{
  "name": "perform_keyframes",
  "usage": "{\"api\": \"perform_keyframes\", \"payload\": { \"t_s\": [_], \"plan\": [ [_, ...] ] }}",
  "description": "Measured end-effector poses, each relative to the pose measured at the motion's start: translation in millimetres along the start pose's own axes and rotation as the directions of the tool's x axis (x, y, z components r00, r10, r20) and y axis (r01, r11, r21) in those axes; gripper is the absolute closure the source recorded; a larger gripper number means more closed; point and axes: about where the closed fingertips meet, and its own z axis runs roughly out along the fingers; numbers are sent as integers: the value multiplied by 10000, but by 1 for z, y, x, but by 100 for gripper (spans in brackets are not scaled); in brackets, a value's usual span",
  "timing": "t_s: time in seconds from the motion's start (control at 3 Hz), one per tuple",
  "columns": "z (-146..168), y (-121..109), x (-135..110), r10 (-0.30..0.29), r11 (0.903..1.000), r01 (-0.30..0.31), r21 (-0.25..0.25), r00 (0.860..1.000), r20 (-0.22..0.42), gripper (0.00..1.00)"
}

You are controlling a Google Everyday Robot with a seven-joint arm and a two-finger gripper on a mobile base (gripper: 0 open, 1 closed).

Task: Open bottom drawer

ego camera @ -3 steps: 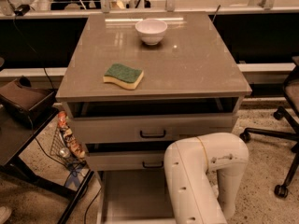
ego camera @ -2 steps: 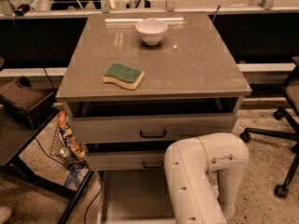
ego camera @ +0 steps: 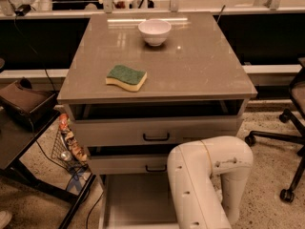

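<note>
The cabinet [ego camera: 200, 75] fills the middle of the view, grey-beige with a flat, glossy top. The white arm [ego camera: 205, 185] stands in front of the cabinet's lower right part, its bent elbow blocking that corner. The gripper does not show at all: it is behind the arm or below the lower edge, in front of the cabinet's foot, and whether it is spread or closed, or has hold of anything, cannot be told.

The bottom drawer [ego camera: 136, 199] is at the cabinet's foot, pulled out toward the camera. Its plain grey inside lies bare, and the arm covers its right part. Its front is at or beyond the lower edge and cannot be made out.

Above it, the top drawer [ego camera: 109, 132] has the taller front and stands a little out from the cabinet, with a dark gap over it. The middle drawer [ego camera: 119, 165] sits just below that, also with a dark gap above. Each bears a small black bar handle at the centre.

A black chair [ego camera: 271, 136] on wheels stands right of the cabinet. A dark table [ego camera: 19, 142] stands to its left, and a wire basket [ego camera: 69, 144] hangs by its left side.

On the cabinet top a green and yellow sponge [ego camera: 126, 77] lies front left. A white bowl [ego camera: 154, 31] stands upright near the back edge, well apart from the sponge.
</note>
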Motion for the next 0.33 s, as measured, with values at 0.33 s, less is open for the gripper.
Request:
{"api": "perform_keyframes", "payload": {
  "t_s": [0.33],
  "plan": [
    [0, 0, 0, 0, 10000, 0, -1, 10000, 1, 0]
  ]
}}
